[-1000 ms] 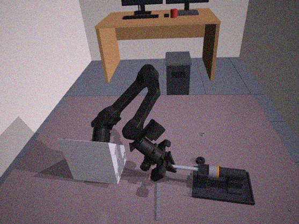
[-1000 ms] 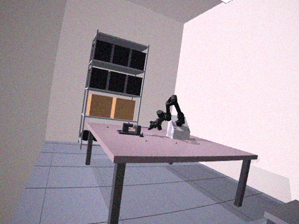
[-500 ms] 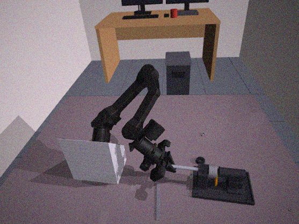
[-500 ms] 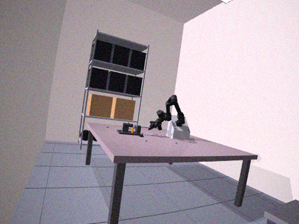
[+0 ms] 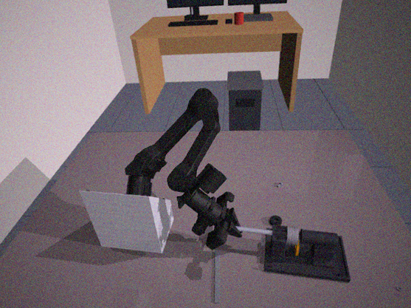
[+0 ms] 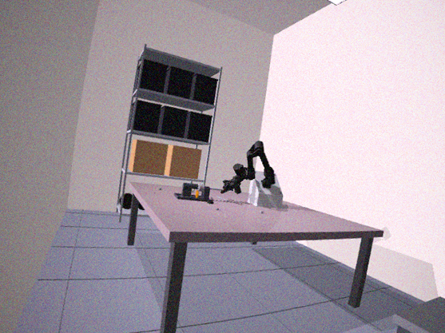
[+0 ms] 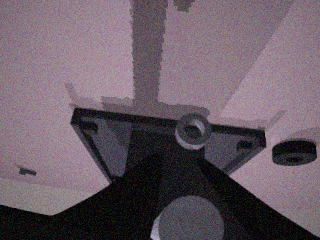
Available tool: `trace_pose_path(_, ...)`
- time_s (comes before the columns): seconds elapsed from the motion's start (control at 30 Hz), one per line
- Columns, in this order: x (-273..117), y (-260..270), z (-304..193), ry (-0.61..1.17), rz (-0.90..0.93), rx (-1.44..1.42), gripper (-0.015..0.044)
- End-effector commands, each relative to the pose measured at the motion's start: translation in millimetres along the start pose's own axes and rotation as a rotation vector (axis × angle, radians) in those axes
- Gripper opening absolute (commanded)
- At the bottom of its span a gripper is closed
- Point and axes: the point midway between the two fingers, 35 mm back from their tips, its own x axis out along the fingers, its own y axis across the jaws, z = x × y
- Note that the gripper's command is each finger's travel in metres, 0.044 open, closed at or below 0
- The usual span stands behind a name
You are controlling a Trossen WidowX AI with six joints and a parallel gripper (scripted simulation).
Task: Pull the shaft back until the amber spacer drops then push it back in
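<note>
My gripper is shut on the near end of the pale shaft. The shaft runs level into the front support block. Light grey spacers sit together behind that block, in line with the shaft. The amber spacer is upright and lower than the grey ones, off their line, in the gap before the big housing block. Whether it touches the base below cannot be told. The shaft's far end is hidden. A round grey end face shows low in the wrist view.
The dark base plate carries both blocks. A black ring-shaped part is beside the fixture. A thin grey strip lies in front of the gripper. The white sloped stand is by the arm's base.
</note>
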Motion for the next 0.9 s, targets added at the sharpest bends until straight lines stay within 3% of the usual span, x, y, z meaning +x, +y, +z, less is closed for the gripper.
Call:
trace_pose_path(0.0,0.8,0.2,-0.5,-0.004,0.0,0.0,0.0)
trace_pose_path(0.87,7.3,0.0,-8.5,-0.004,0.0,-0.001,0.0)
